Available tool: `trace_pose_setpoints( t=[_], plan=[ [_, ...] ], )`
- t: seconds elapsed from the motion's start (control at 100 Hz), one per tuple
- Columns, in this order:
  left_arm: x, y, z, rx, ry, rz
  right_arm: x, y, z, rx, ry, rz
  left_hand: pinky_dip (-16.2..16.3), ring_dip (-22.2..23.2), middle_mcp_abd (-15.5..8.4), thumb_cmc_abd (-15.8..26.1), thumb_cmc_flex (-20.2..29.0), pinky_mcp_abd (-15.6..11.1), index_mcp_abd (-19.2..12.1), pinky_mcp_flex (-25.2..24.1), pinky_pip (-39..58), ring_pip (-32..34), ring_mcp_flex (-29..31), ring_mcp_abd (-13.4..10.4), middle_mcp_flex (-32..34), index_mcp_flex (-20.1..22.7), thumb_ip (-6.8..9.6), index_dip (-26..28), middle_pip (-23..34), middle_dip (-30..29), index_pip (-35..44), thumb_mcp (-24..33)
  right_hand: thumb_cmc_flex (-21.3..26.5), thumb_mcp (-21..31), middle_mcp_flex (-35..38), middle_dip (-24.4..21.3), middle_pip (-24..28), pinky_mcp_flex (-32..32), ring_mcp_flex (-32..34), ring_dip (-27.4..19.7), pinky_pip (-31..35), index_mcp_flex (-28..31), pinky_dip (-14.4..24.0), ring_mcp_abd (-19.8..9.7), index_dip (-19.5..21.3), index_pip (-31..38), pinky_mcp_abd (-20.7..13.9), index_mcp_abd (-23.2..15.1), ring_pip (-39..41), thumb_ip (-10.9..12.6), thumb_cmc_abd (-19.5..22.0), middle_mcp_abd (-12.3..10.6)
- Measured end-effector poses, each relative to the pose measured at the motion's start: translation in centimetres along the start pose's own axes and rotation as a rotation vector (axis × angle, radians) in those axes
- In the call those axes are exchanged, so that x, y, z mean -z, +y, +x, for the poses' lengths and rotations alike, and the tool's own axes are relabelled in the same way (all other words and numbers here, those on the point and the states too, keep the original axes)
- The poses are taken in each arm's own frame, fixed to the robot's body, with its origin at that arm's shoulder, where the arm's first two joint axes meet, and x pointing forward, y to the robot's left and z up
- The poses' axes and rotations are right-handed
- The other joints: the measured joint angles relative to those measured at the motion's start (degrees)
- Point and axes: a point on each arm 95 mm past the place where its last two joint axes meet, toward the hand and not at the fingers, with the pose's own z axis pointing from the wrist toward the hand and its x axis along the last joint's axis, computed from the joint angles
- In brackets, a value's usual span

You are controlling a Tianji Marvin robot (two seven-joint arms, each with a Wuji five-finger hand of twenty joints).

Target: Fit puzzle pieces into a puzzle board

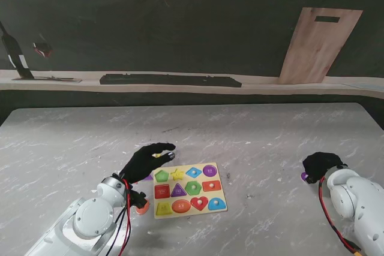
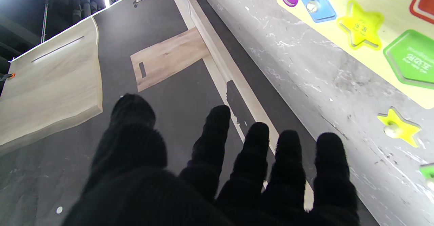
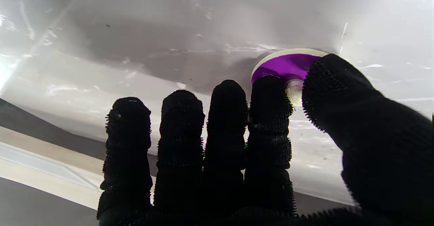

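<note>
The board [image 1: 189, 190] lies on the surface [image 1: 252, 136] just right of the left robot hand [image 1: 146, 159], whose spread fingers hold nothing and hover over a loose yellow star [image 2: 398, 126] beside the board's far left corner. Well apart to the right, the right robot hand [image 1: 321, 165] pinches the knob of a purple disc [image 3: 284, 66].

A high stand camera looks down on the bench [image 1: 252, 130] and both arms, while each wrist camera peers close along its robot hand's fingers, the left one [image 2: 217, 171] sharing the puzzle board [image 2: 379, 55] beside them, the right one [image 3: 237, 151] nearly touching the bench.
</note>
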Motion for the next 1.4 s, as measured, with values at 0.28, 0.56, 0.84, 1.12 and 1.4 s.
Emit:
trace_pose_setpoints(
  t=[0.28, 0.56, 0.84, 1.12, 1.4],
  plan=[
    [0.0, 0.0, 0.0, -0.001, 0.000, 0.000, 0.5, 0.0, 1.5, 0.001, 0.068, -0.056, 0.0, 0.0, 0.0, 0.0, 0.0, 0.0, 0.0, 0.0, 0.0, 0.0, 0.0, 0.0, 0.0, 0.0, 0.00, 0.0, 0.0, 0.0, 0.0, 0.0, -0.1, 1.4, 2.3, 0.6, 1.5, 0.2, 1.2, 0.1, 0.1, 2.2, 0.6, 0.0, 0.2, 0.0, 0.1, -0.2, 1.6, 0.0, -2.8, 0.6],
    [0.0, 0.0, 0.0, -0.001, -0.001, 0.001, 1.0, 0.1, 2.9, -0.009, 0.129, -0.095, 0.0, 0.0, 0.0, 0.0, 0.0, 0.0, 0.0, 0.0, 0.0, 0.0, 0.0, 0.0, 0.0, 0.0, 0.00, 0.0, 0.0, 0.0, 0.0, 0.0, 0.7, 4.1, 2.4, 0.6, 2.1, 0.6, 1.2, 0.2, 0.6, 4.9, 1.3, 0.1, 0.1, 0.5, 0.7, -3.5, 2.2, 1.1, -2.8, 0.7],
    [0.1, 0.0, 0.0, -0.001, -0.001, 0.001, 1.0, 0.5, 4.3, -0.014, 0.178, -0.123, 0.0, 0.0, 0.0, 0.0, 0.0, 0.0, 0.0, 0.0, 0.0, 0.0, 0.0, 0.0, 0.0, 0.0, 0.00, 0.0, 0.0, 0.0, 0.0, 0.0, 0.7, 4.2, 2.9, 0.6, 2.1, 0.7, 1.2, 0.2, 1.2, 5.2, 1.4, 0.1, 0.1, 0.5, 0.7, -3.8, 2.3, 1.1, -2.8, 0.7],
    [0.1, 0.0, -0.1, -0.002, -0.002, 0.001, 0.8, 1.4, 5.6, -0.050, 0.208, -0.189, 0.0, 0.0, 0.0, 0.0, 0.0, 0.0, 0.0, 0.0, 0.0, 0.0, 0.0, 0.0, 0.0, 0.0, 0.00, 0.0, 0.0, 0.0, 0.0, 0.0, 0.8, 4.3, 2.9, 0.6, 2.1, 0.8, 1.3, 0.2, 1.3, 5.2, 1.5, 0.1, 0.1, 0.5, 0.7, -4.3, 2.8, 1.1, -2.8, 0.7],
    [0.1, 0.0, -0.1, -0.003, -0.002, 0.001, 0.2, 2.2, 7.7, -0.126, 0.241, -0.217, 0.0, 0.0, 0.0, 0.0, 0.0, 0.0, 0.0, 0.0, 0.0, 0.0, 0.0, 0.0, 0.0, 0.0, 0.00, 0.0, 0.0, 0.0, 0.0, 0.0, 1.2, 4.3, 2.9, 0.6, 2.1, 1.3, 1.8, 0.2, 1.4, 5.2, 1.9, 0.1, 0.1, 0.5, 0.7, -4.4, 2.9, 1.1, -2.8, 0.8]
  ],
)
